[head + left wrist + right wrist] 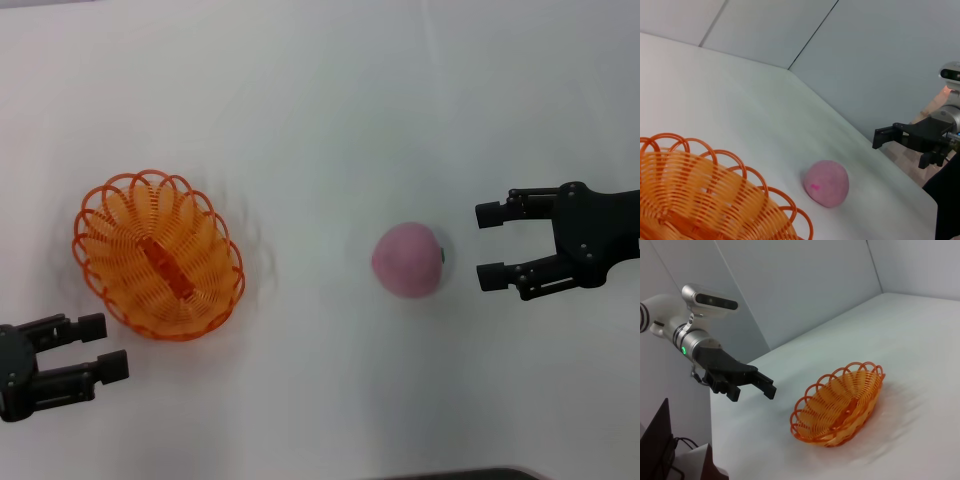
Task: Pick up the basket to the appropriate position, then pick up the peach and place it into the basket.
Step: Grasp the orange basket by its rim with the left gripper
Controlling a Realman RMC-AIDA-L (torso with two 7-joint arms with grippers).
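The orange wire basket [158, 256] stands upright on the white table at the left, empty; it also shows in the left wrist view [705, 200] and the right wrist view [840, 402]. The pink peach [408, 260] lies on the table right of centre, also in the left wrist view [826, 183]. My left gripper [105, 348] is open and empty, just in front of and left of the basket, apart from it. My right gripper [490, 245] is open and empty, a short gap to the right of the peach.
The white table [320, 110] stretches around both objects. A dark edge [460, 474] shows at the front of the head view. Grey walls stand behind the table in the wrist views.
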